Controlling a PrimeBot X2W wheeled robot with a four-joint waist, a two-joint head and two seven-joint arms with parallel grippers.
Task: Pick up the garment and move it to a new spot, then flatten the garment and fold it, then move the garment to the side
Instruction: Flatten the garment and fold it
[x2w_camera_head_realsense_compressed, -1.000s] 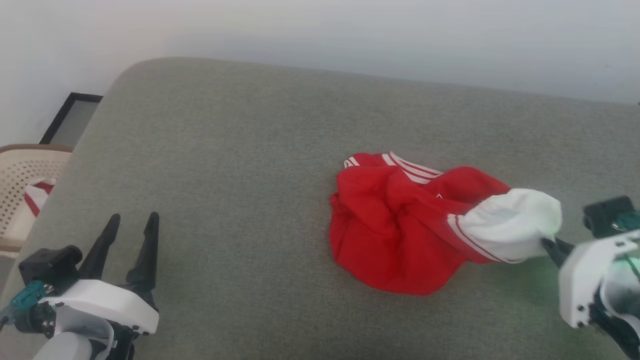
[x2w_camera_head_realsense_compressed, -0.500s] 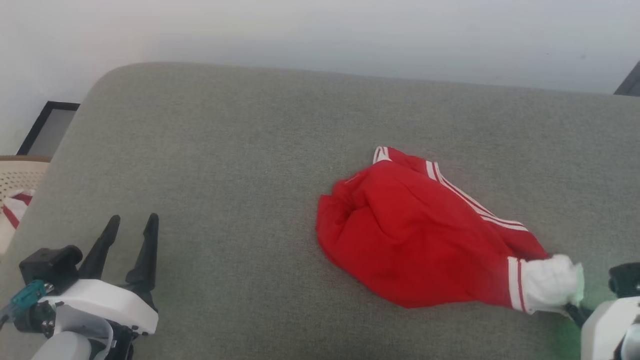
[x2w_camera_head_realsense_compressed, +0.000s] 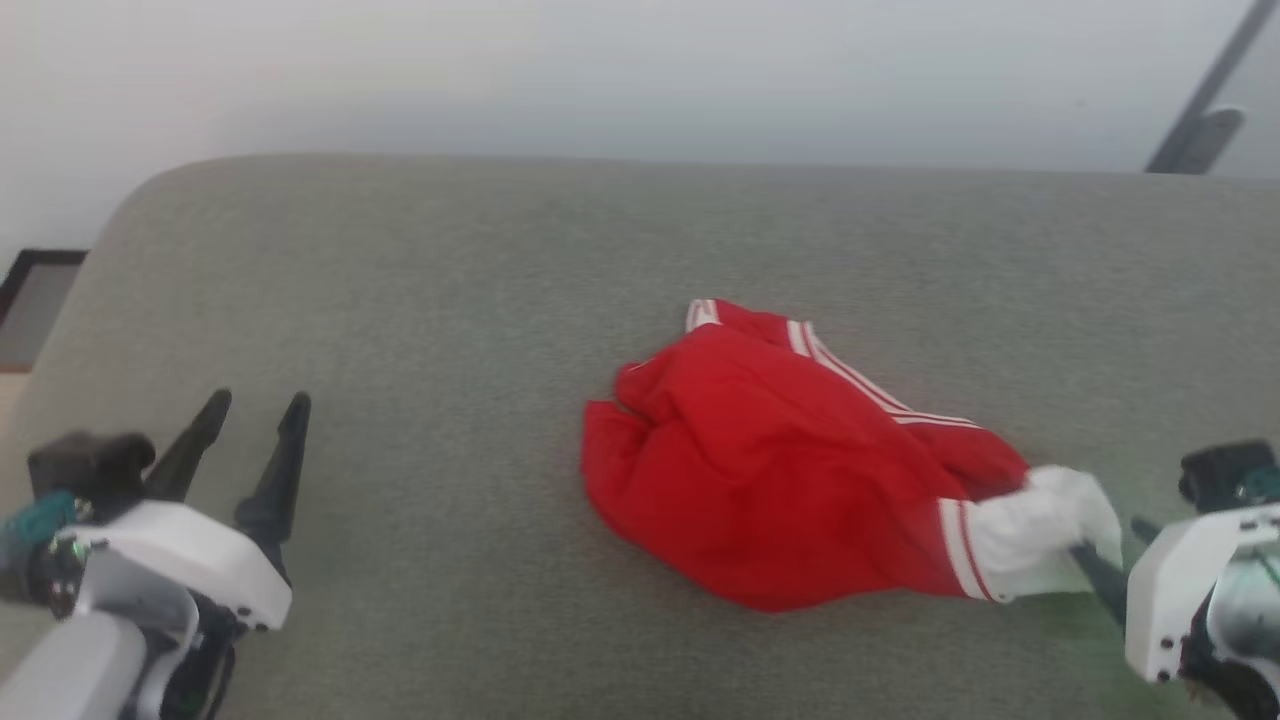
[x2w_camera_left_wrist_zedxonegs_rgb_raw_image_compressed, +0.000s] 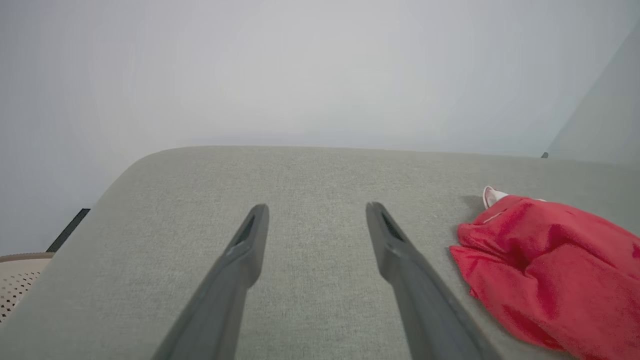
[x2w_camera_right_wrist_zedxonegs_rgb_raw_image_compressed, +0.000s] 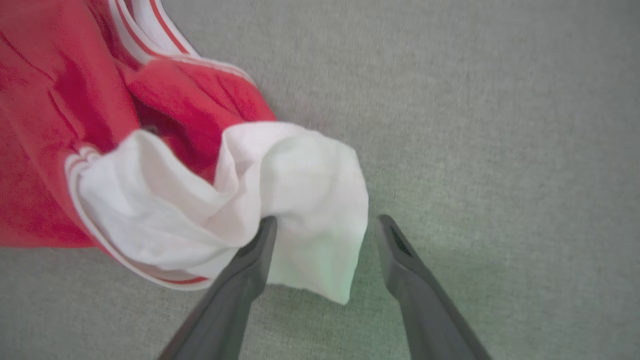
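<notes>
Your right gripper (x2w_camera_right_wrist_zedxonegs_rgb_raw_image_compressed: 326, 221) has its fingers spread, with the white lining (x2w_camera_right_wrist_zedxonegs_rgb_raw_image_compressed: 300, 190) lying slack between them and draped against one finger, not pinched. Your left gripper (x2w_camera_head_realsense_compressed: 258, 400) is spread too, empty and well apart from the cloth. The garment (x2w_camera_head_realsense_compressed: 780, 470) lies crumpled mid-right on the grey cushion (x2w_camera_head_realsense_compressed: 400, 280), so placing looks done and flattening comes next: get both claws onto opposite edges of the heap and pull outward.

The garment (x2w_camera_head_realsense_compressed: 760, 470) lies right of centre on the padded surface (x2w_camera_head_realsense_compressed: 400, 300) — left gripper (x2w_camera_head_realsense_compressed: 260, 400) well apart to its left, right gripper (x2w_camera_head_realsense_compressed: 1108, 537) touching its right end.
</notes>
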